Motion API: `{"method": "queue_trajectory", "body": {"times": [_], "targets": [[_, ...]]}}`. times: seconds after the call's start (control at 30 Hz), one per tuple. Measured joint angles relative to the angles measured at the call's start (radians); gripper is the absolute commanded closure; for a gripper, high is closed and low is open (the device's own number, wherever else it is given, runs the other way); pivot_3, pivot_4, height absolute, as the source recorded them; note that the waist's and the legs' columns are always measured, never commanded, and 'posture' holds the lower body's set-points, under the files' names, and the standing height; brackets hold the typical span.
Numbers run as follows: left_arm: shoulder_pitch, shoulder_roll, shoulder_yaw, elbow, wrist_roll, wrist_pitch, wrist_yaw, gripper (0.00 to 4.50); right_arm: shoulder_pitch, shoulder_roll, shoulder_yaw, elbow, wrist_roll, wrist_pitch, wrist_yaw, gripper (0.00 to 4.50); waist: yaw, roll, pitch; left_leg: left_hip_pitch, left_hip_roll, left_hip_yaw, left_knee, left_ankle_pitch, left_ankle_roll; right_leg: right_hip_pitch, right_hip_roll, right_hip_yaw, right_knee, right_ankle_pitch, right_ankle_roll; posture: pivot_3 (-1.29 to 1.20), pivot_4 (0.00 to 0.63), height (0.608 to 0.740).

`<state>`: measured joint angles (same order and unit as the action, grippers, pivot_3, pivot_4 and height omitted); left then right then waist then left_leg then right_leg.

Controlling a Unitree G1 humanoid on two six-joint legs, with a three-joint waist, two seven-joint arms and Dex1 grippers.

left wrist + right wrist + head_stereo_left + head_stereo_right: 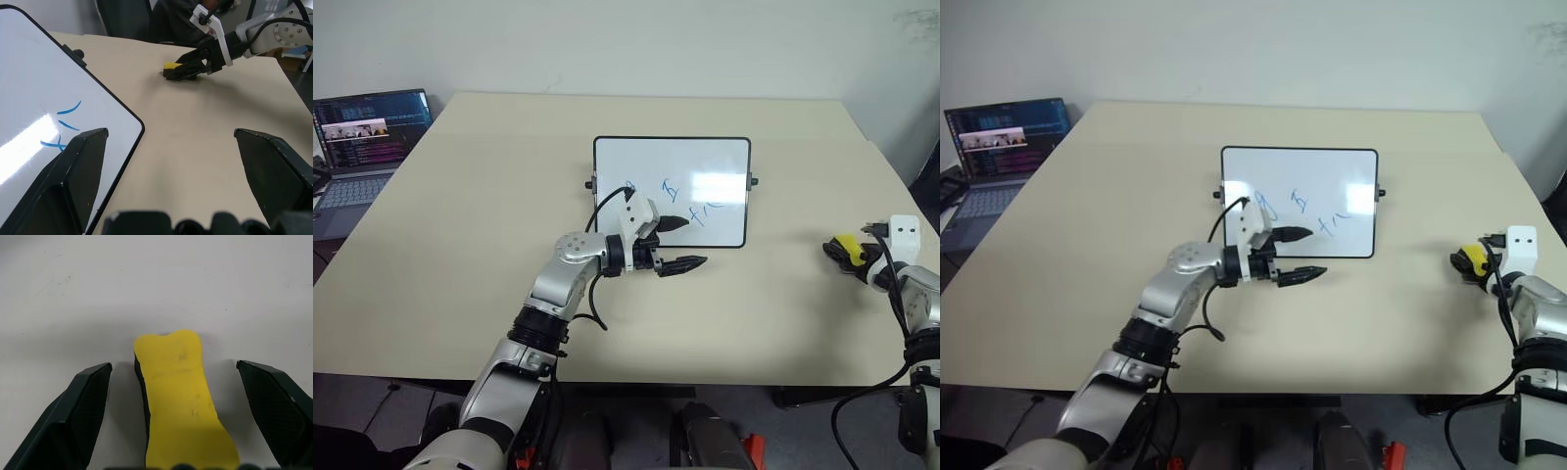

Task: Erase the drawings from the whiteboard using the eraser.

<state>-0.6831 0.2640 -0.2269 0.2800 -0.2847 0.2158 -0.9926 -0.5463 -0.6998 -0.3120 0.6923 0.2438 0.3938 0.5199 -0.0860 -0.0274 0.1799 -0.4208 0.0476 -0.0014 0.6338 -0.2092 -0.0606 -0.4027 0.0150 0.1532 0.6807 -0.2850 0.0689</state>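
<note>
Even, bright lighting is noted; a glare patch is seen on the whiteboard (pixel 672 191), right of the drawings (pixel 680 203).

The left arm is reaching in from seven o'clock, its left pincer (pixel 683 244) pointing level toward three o'clock with fingers spread wide, while the right arm is extending at four o'clock, its right pincer (pixel 840 252) angling slightly downward with fingers (pixel 78 421) gaping apart.
</note>
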Motion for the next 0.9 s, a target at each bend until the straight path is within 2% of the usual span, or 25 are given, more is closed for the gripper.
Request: {"method": "queue_trajectory", "body": {"times": [0.4,0.7,0.9], "targets": [[0.000,0.005,0.000,0.000,0.000,0.002,0.000,0.00,-0.015,-0.016,0.020,-0.004,-0.001,0.028,0.033,0.19,0.000,0.000,0.000,0.000,0.000,0.000,0.000,0.000,0.000,0.000,0.000,0.000,0.000,0.000,0.000,0.00,0.150,0.740],[0.000,0.015,0.000,-0.008,-0.001,0.016,-0.008,0.00,-0.036,-0.093,0.082,-0.031,-0.036,0.150,0.070,0.19,0.000,0.000,0.000,0.000,0.000,0.000,0.000,0.000,0.000,0.000,0.000,0.000,0.000,0.000,0.000,0.00,0.150,0.740],[-0.013,0.037,0.000,-0.095,-0.009,0.057,-0.049,0.00,-0.085,-0.127,0.117,-0.064,-0.035,0.252,0.121,0.19,0.001,0.000,0.000,0.000,0.000,0.000,0.000,0.000,0.000,0.000,0.000,0.000,0.000,0.000,0.000,0.00,0.150,0.740]]}}
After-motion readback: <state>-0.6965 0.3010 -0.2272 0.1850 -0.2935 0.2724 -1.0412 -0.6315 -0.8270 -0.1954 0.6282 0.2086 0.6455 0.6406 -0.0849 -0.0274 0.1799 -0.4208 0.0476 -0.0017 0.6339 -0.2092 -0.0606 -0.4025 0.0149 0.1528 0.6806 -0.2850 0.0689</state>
